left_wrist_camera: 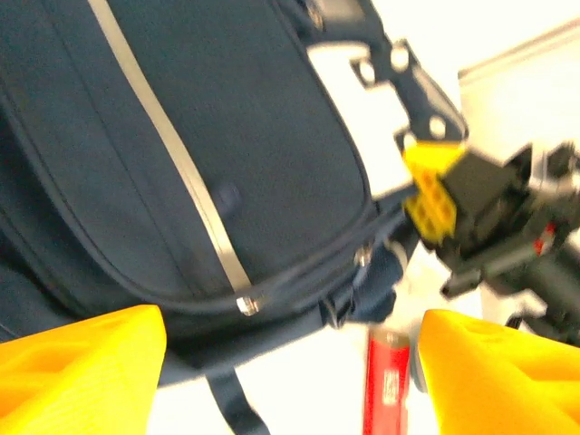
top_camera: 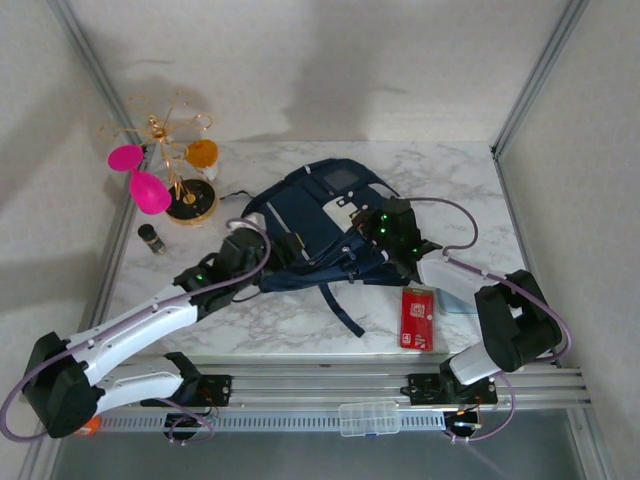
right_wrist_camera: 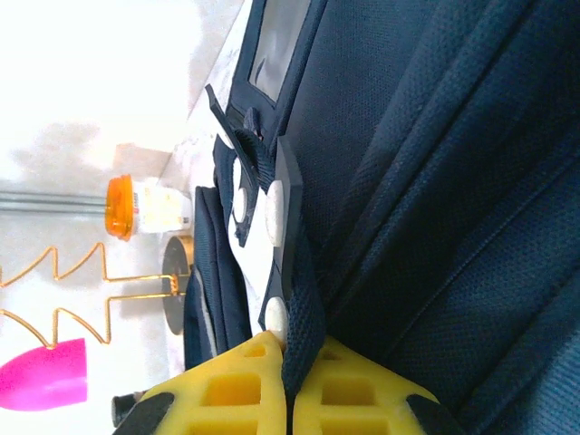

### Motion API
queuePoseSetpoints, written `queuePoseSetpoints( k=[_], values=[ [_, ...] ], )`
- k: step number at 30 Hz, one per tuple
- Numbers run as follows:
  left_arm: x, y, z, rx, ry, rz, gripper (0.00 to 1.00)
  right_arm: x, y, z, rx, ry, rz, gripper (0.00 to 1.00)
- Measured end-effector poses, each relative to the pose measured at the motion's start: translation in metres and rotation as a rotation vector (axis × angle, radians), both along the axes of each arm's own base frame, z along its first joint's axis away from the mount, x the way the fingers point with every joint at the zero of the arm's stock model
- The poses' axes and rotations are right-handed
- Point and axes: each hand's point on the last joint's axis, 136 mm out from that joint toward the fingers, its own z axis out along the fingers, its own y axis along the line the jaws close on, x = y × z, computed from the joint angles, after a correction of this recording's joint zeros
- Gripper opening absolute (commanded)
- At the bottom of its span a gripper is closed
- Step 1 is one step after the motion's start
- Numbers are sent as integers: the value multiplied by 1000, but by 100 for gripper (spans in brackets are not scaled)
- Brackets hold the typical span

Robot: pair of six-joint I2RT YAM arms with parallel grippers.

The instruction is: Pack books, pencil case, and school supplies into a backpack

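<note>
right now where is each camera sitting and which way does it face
Top external: above and behind, looking down on marble table, backpack, left arm, right arm.
Left wrist: low beside the backpack, facing the right gripper; own left gripper open at bottom.
Right wrist: against the backpack, facing the orange-lidded jar; right gripper shut on fabric.
Shared: top and left wrist both show the red packet.

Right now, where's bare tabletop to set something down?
Free: back-right corner between backpack and the frame post; front strip between its loose strap and left arm. Crowded: back-left around the ornament stand, front-right by red packet.
</note>
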Motion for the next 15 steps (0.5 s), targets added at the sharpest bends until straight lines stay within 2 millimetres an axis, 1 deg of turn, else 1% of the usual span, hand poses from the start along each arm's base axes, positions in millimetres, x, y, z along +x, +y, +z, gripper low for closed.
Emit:
queuePoseSetpoints(
  k=[3, 6, 8, 10, 13, 15],
  values=[
    [-17, -36, -16, 48, 35, -68, 68, -2, 0, 0, 34, 10, -14, 0],
    [-20, -67, -26, 101, 51, -100, 64, -6, 1, 3, 65, 17, -24, 0],
    [-15, -86, -26, 130, 44, -103, 63, -7, 2, 6, 80, 19, -28, 0],
    [-7, -101, -24, 139, 32, -91, 58, -8, 2, 10, 94, 18, -31, 0],
    [7, -113, -25, 165, 26, -59, 55, -13, 1, 15, 111, 21, -36, 0],
    [17, -119, -30, 192, 31, -38, 53, -14, 0, 17, 114, 25, -39, 0]
  ],
)
